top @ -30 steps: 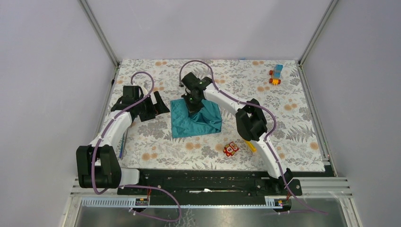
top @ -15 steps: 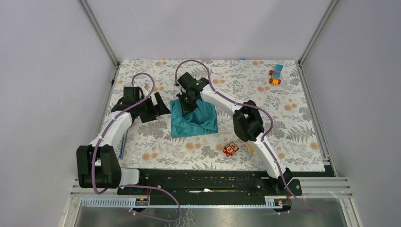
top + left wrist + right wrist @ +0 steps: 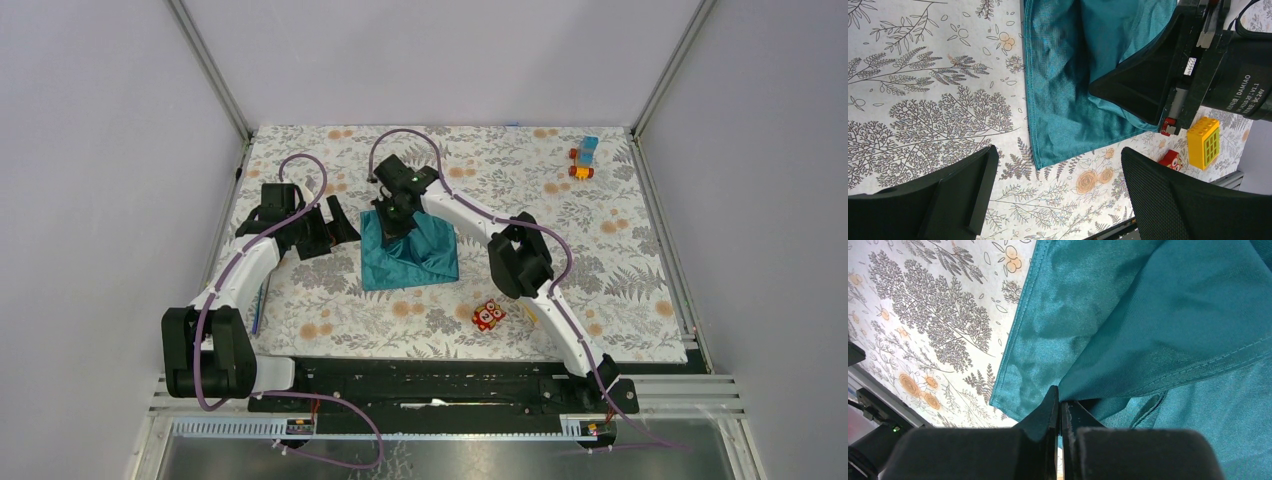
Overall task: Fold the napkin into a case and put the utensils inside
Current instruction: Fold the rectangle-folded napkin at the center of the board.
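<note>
Part-folded napkin [image 3: 410,258], right tool [image 3: 1059,396] pinching a layer (left tool [image 3: 1058,156] agape)

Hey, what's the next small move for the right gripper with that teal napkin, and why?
Probably open and let go of the pinched edge where it is now. The right gripper is shut on a lifted layer, and its move leftward has all but stopped.

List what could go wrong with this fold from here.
The right gripper pinches only a thin edge of the napkin; the shiny fabric could slip free mid-fold. The left gripper hangs open beside it, pinning nothing, so the whole napkin may drag instead of creasing.
</note>
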`<state>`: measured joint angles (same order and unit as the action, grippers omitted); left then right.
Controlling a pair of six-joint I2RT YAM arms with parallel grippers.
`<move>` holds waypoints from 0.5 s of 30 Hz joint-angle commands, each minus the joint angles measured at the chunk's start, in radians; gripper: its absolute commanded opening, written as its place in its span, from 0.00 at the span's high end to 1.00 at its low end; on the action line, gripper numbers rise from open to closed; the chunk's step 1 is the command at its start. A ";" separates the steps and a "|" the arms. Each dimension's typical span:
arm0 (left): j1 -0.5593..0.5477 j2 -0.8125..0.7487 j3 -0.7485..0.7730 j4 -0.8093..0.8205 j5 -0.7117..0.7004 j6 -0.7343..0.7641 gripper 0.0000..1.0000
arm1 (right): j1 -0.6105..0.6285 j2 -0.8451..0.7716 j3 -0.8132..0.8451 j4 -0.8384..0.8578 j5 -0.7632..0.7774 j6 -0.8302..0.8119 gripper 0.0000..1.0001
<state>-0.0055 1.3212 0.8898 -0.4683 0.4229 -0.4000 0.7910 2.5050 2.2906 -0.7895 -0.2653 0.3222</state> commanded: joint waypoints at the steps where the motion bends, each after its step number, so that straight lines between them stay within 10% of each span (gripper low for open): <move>1: 0.006 -0.019 0.000 0.039 0.019 0.000 0.01 | 0.009 0.020 0.055 0.027 -0.045 0.022 0.96; 15: 0.006 -0.003 -0.003 0.042 0.020 -0.001 0.01 | 0.009 -0.023 0.058 -0.018 -0.047 0.077 0.48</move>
<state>-0.0055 1.3216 0.8898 -0.4683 0.4236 -0.4000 0.7910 2.5237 2.3051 -0.7738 -0.3080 0.3645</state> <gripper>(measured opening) 0.987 0.454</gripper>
